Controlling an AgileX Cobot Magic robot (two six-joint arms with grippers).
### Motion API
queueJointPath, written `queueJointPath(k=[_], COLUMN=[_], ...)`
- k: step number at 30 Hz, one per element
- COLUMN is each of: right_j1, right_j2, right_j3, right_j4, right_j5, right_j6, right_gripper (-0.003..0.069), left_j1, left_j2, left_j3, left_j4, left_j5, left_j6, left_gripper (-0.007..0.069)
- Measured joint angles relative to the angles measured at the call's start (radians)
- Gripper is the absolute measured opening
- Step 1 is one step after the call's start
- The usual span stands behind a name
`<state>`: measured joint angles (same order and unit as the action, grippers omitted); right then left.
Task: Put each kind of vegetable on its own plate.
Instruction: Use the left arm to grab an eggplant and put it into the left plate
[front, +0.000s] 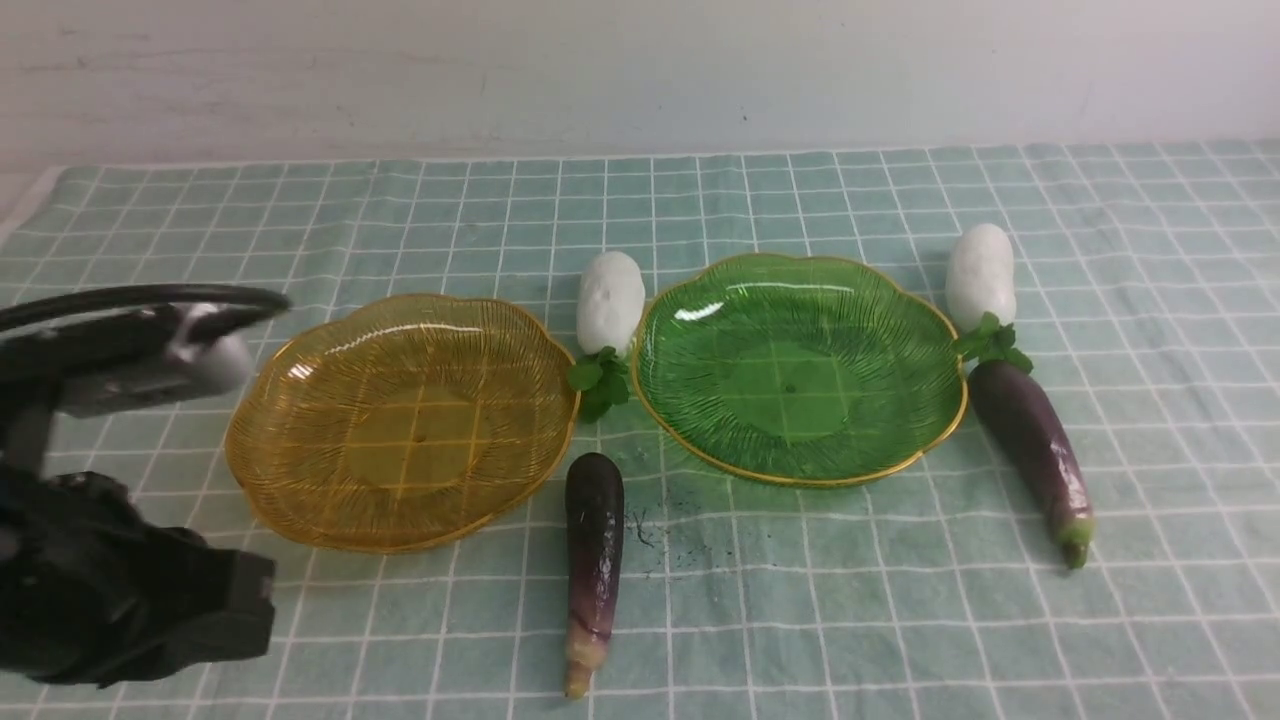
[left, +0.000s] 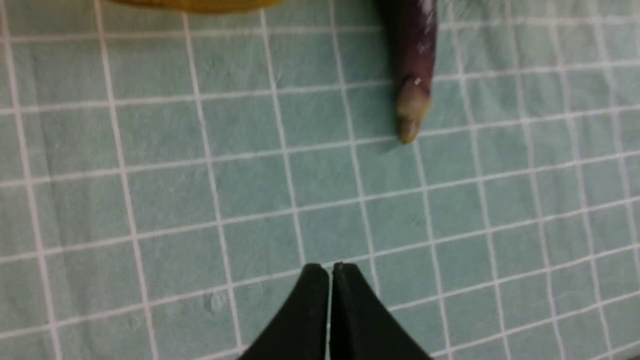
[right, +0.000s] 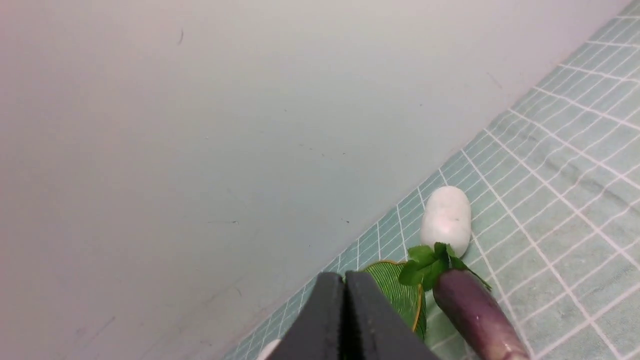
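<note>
An amber plate and a green plate sit side by side, both empty. One white radish lies between them at the back. One purple eggplant lies in front of the gap; its stem tip shows in the left wrist view. A second radish and second eggplant lie right of the green plate, and show in the right wrist view. My left gripper is shut and empty above the cloth. My right gripper is shut and empty; it does not show in the front view.
A green checked cloth covers the table. A pale wall runs along the far edge. My left arm's dark body sits at the front left, beside the amber plate.
</note>
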<state>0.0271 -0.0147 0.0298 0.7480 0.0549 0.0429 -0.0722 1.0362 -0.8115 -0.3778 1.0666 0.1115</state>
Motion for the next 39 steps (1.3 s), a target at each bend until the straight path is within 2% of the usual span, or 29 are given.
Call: queueJointPath(k=[4,9,13,14,17,18,19,21,29,32,36,38,39], right_j1=[0.000,0.000,0.000,0.000,0.000,0.000,0.000,0.000,0.000,0.000,0.000,0.000,0.000], right_j2=[0.000,0.047,0.222,0.324,0.506,0.527,0.594,0.677,0.768,0.774,0.785,0.792,0.797], right_j3=[0.000,-0.144,-0.345,-0.462,-0.640,-0.650,-0.708,-0.765,-0.779,-0.779,-0.779,-0.779,-0.779], right_j4=[0.041,0.008,-0.046,-0.078,-0.133,-0.140,-0.154,-0.163,-0.145,-0.142,-0.141,-0.142,-0.143], right_j5=[-0.026,0.158,0.372,0.512,0.745,0.759,0.849,0.919,0.946,0.928,0.905,0.901,0.901], right_j6=[0.016,-0.059,-0.148,-0.190,-0.264,-0.273,-0.303,-0.341,-0.361,-0.361,-0.361,-0.361,-0.358], right_gripper=[-0.0015,-0.0015,-0.0015,-0.0015,-0.0015,-0.0015,-0.0015,-0.0015,-0.0015,-0.0015,-0.0015,-0.0015,-0.0015], left_j1=[-0.069,-0.279,-0.400,-0.424,-0.452,-0.452,-0.453,-0.453,-0.453,-0.453,-0.453,-0.454,-0.454], left_j2=[0.203,0.346,0.461,0.504,0.592,0.601,0.625,0.661,0.741,0.786,0.851,0.869,0.870], left_j3=[-0.020,-0.106,-0.207,-0.251,-0.322,-0.326,-0.345,-0.363,-0.367,-0.367,-0.367,-0.370,-0.370], left_j4=[0.022,0.058,0.114,0.126,0.140,0.141,0.143,0.145,0.141,0.123,0.094,0.088,0.083], left_j5=[-0.056,-0.142,-0.162,-0.166,-0.178,-0.178,-0.180,-0.188,-0.279,-0.316,-0.346,-0.353,-0.356], left_j6=[0.030,-0.026,-0.112,-0.126,-0.125,-0.125,-0.126,-0.127,-0.128,-0.133,-0.137,-0.137,-0.137], left_gripper=[-0.0008,-0.0008,-0.0008,-0.0007,-0.0001,0.0002,0.0017,0.0069,0.0385,0.0475,0.0506,0.0459,0.0398])
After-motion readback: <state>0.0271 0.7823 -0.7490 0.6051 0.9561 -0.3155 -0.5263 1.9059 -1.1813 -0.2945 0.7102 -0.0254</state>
